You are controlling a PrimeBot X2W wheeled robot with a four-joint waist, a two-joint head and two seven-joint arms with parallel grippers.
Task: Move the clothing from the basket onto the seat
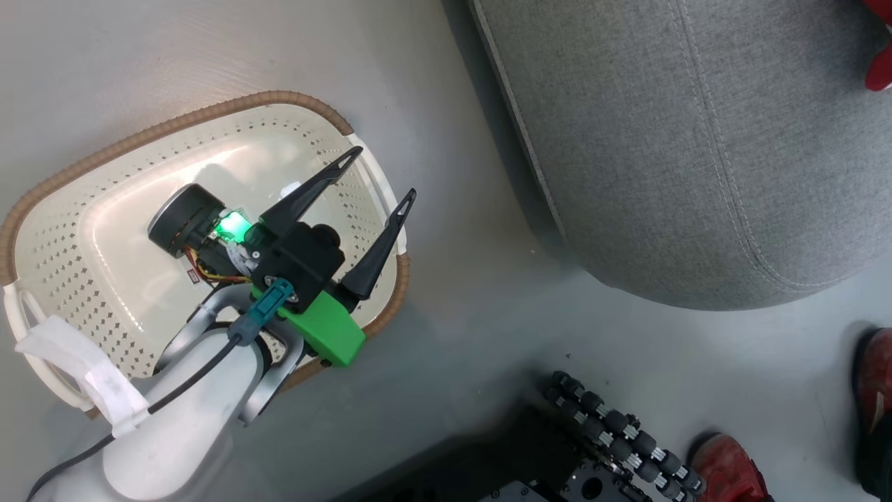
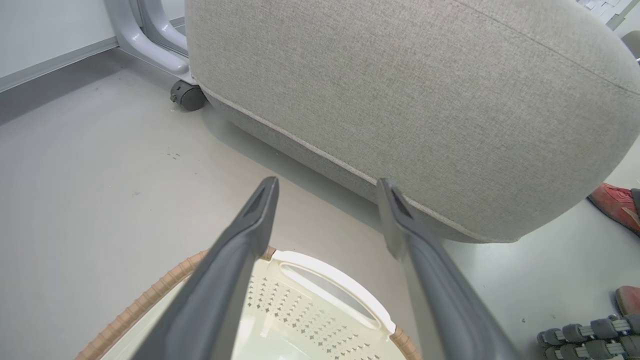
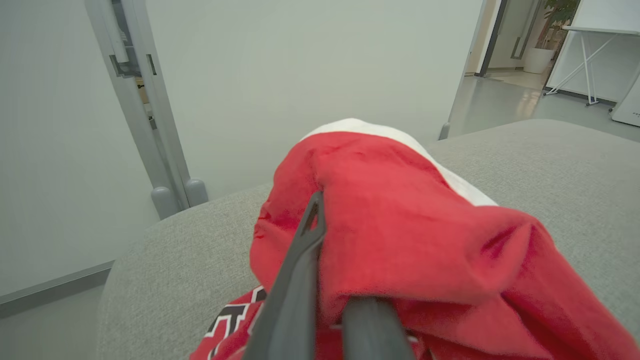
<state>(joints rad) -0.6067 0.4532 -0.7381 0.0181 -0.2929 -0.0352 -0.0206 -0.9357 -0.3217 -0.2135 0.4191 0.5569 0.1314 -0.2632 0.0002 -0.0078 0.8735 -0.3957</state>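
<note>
- Left jaws: spread wide. You see both dark fingers (image 1: 313, 188) poised over the basket (image 1: 174, 127), with their tips pointing toward the seat (image 1: 697, 153).
- In the left wrist view, the two fingers (image 2: 235, 260) frame the basket's white handle (image 2: 345, 284). The floor (image 2: 100, 175) and the seat's rounded grey side lie beyond it.
- Right jaws: pressed together, pinching the clothing (image 3: 400, 210). You see red fabric bunched over the two fingers (image 3: 300, 265), with a white panel along its upper edge.
- Clothing position: raised over the grey top of the seat, as the right wrist view shows. A black-and-white emblem shows in the lower folds at the bottom edge of that view. You cannot tell whether those folds touch the cushion.
- In the head view, note the red patch (image 1: 879, 66) at the top right corner, over the seat. Too little of it shows for you to identify it.
- Basket position: on the floor, near the seat but apart from it. Its cream perforated walls and bottom are visible beneath the left arm.
- Two red shoes (image 1: 725, 467) stand on the floor near the robot's base (image 1: 620, 432), in front of the seat.
</note>
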